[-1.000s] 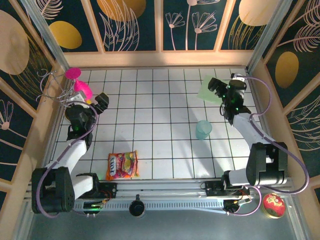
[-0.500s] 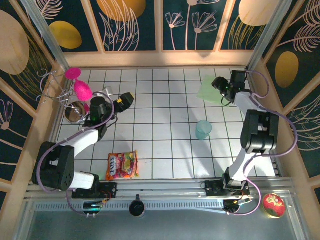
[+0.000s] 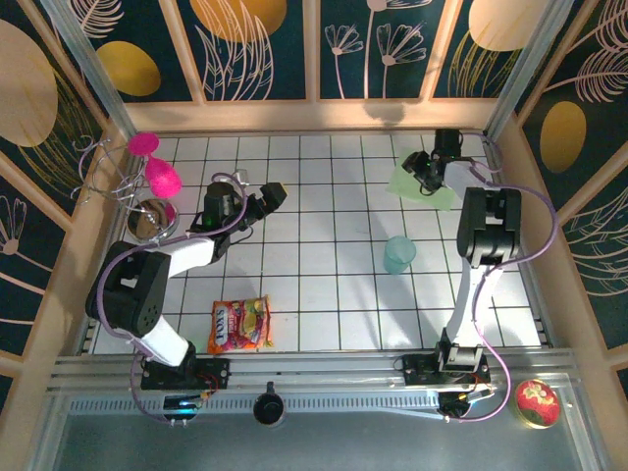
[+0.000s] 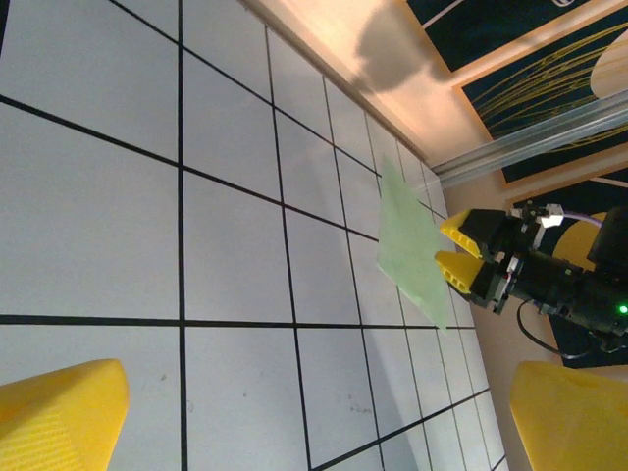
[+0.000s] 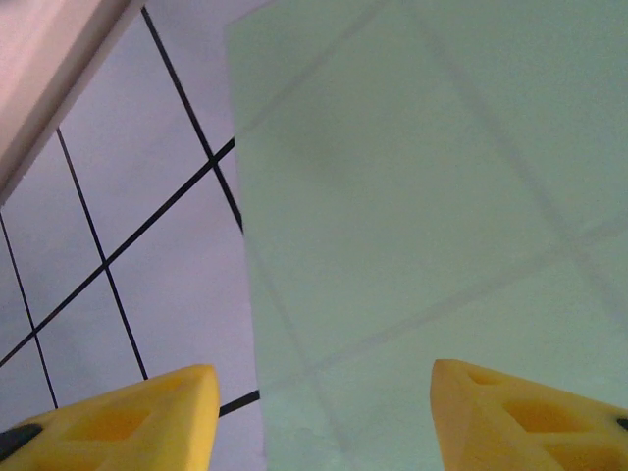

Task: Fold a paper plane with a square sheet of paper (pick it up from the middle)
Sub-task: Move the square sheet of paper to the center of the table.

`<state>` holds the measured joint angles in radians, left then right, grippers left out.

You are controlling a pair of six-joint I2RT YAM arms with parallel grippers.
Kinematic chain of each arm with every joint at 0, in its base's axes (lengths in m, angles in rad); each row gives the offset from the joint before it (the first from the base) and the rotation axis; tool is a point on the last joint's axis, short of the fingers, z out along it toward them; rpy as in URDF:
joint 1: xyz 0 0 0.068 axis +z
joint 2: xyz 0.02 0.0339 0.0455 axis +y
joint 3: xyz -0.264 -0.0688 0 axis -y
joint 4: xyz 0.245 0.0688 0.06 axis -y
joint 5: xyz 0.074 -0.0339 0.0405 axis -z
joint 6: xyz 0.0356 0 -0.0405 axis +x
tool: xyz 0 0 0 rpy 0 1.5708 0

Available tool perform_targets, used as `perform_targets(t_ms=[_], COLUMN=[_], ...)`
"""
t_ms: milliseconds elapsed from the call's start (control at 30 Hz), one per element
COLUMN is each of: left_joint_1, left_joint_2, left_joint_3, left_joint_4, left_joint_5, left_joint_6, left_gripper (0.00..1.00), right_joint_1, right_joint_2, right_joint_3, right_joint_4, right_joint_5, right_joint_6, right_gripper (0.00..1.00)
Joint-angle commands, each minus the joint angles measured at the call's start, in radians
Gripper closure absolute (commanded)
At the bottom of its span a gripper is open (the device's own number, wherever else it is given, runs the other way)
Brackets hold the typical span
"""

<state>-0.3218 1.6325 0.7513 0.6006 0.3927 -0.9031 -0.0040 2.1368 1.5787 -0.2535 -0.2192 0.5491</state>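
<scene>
Enclosed robot test cell, white gridded tabletop (image 3: 324,245), leaf-patterned wall panels (image 3: 255,49), aluminium rail (image 3: 334,400) along near edge.

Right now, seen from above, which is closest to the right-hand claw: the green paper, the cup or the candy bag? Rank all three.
From the right gripper:
1. Green paper, directly under it, back right.
2. Cup, nearer the front, right side.
3. Candy bag, front left.

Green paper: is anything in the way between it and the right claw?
No, nothing visible. The right gripper hangs over the square sheet of paper, jaws apart. The teal cup stands off to one side.
</scene>
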Motion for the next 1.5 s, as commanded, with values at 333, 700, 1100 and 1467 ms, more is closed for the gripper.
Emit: perform_targets(t_ms=[333,700,1100,1467], left_joint_1=[-0.005,-0.004,-0.004,-0.004], left_joint_2=[0.028,0.042,0.046,0.018], left_joint_3=[0.045,0.056,0.046,0.043], left_joint_4=[-0.055,-0.109,-0.145,-0.201], left_joint_5=[0.007,-0.015,-0.057,-0.1], left_joint_6=[-0.03,-0.012,0.004,0.028], left_gripper=[0.01,0.01,0.01,0.06], right_joint_1=[0.066,0.134,0.356,0.533], right_joint_2=[0.152,0.211,0.122,-0.102], right_joint_3=[0.158,0.207,0.081,-0.07], right_joint_4=[-0.143,-0.24,-0.178,-0.036], right_joint_5=[-0.003,-0.014,-0.086,-0.063], right_joint_6=[-0.024,-0.054,0.048,0.193], right_gripper=[0.43,0.43,0.44,0.45])
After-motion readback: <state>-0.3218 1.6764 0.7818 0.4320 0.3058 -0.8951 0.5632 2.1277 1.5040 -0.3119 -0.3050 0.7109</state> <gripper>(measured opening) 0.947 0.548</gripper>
